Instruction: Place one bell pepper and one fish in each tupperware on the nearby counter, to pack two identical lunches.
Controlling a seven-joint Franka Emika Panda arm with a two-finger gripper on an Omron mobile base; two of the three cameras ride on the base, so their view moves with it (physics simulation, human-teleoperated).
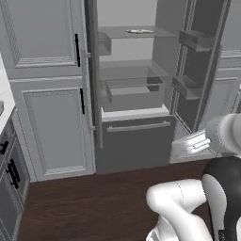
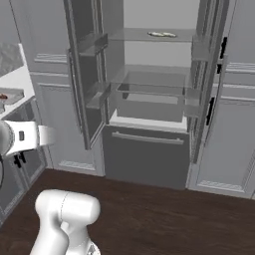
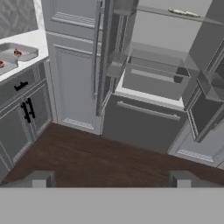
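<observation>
Two slim pale fish (image 3: pixel 184 12) lie on the top glass shelf of the open fridge, seen also as the fish (image 1: pixel 140 31) and the fish (image 2: pixel 162 34). Two light-grey tupperware (image 3: pixel 20 51) (image 3: pixel 5 65) stand on the white counter (image 3: pixel 37 40) at the left. Each holds a small red bell pepper (image 3: pixel 17 53) (image 3: pixel 1 64). My gripper (image 3: pixel 111 179) is open and empty, well back from the fridge and above the floor, with its fingertips (image 3: pixel 40 179) far apart. The hand shows in both base views as gripper (image 1: pixel 181 146) and gripper (image 2: pixel 50 135).
Both fridge doors (image 2: pixel 87 74) (image 2: pixel 206 74) stand wide open, with door bins sticking out. A closed freezer drawer (image 3: pixel 146 124) sits below the shelves. Grey cabinets (image 1: pixel 54 127) flank the fridge. Dark wooden floor (image 2: pixel 149 209) lies between me and the fridge.
</observation>
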